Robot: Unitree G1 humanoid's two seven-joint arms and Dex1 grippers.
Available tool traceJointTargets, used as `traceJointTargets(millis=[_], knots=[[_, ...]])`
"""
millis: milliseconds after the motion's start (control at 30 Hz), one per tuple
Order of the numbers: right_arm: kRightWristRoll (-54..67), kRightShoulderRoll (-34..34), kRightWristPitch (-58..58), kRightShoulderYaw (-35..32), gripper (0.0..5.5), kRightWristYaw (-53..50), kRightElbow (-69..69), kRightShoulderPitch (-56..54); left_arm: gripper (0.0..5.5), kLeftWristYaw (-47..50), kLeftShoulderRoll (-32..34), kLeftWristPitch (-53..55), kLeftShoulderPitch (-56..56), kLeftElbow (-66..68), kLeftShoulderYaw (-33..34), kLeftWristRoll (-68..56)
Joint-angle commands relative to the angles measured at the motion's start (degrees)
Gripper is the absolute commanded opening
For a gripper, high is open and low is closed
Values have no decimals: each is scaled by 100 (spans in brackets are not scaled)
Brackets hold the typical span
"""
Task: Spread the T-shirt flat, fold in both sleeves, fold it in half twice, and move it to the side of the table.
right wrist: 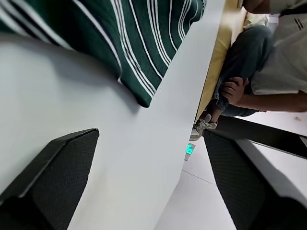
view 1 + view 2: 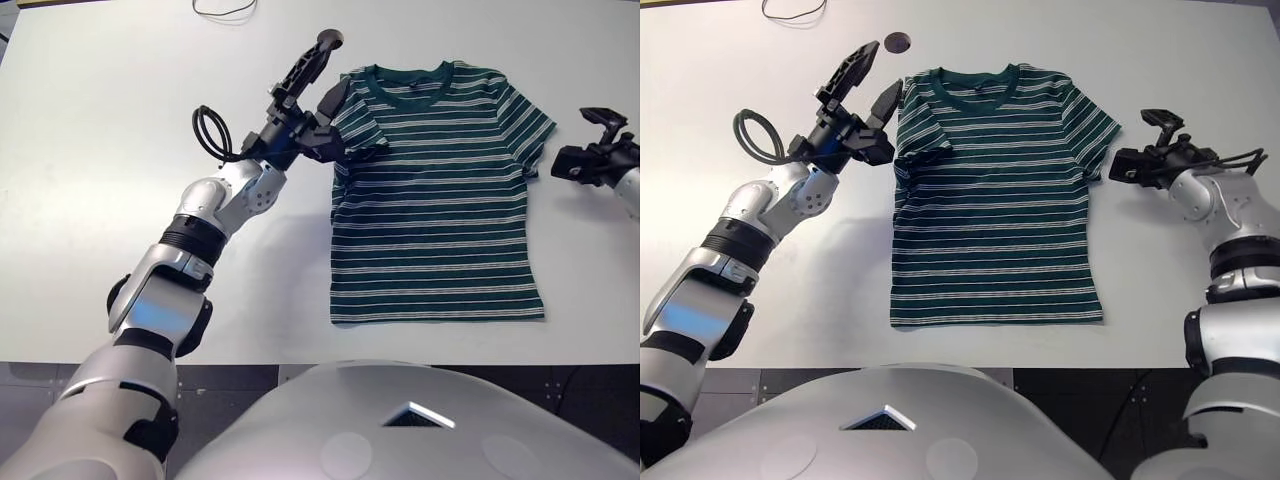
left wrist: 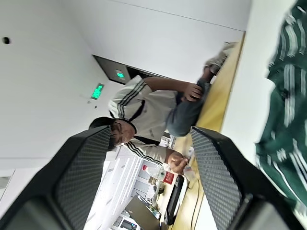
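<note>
The T-shirt, dark green with pale stripes, is laid flat on the white desk, its collar turned away from the robot and its hem towards it. The left sleeve is folded in over the chest, while the right sleeve is spread out to the side.

The left gripper is held just beside the T-shirt's left shoulder, lifted off the desk and pointing away from the robot. It is spread wide and nothing is held in it. In the left wrist view its fingers are seen well apart, with a striped edge of the T-shirt off to one side of them. The nearer finger hangs above the shoulder, not touching it.

The right gripper is placed just beside the outer edge of the right sleeve, low over the desk. It is likewise spread apart and empty; in the right wrist view bare desk is seen between its fingers, and the sleeve lies just ahead, apart from them.

Beyond the T-shirt's collar, a dark round mark is seen on the desk, and farther off a thin cable at the far edge.
</note>
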Motion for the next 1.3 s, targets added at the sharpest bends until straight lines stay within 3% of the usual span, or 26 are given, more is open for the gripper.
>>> traceJointTargets(millis=[33, 467, 1167, 1300], knots=[[-253, 372, -56, 446, 400, -44, 623, -418, 307, -305, 14, 45, 359, -487, 169, -211], [-250, 1124, 351, 1004, 400, -818, 1497, -731, 307, -570, -125, 93, 732, -875, 498, -489], [12, 1186, 574, 1012, 13, -940, 1672, -460, 311, -732, -139, 57, 1050, -1160, 640, -482], [35, 1186, 590, 1024, 11, -951, 1677, -463, 311, -764, -146, 74, 1137, -1283, 674, -481]])
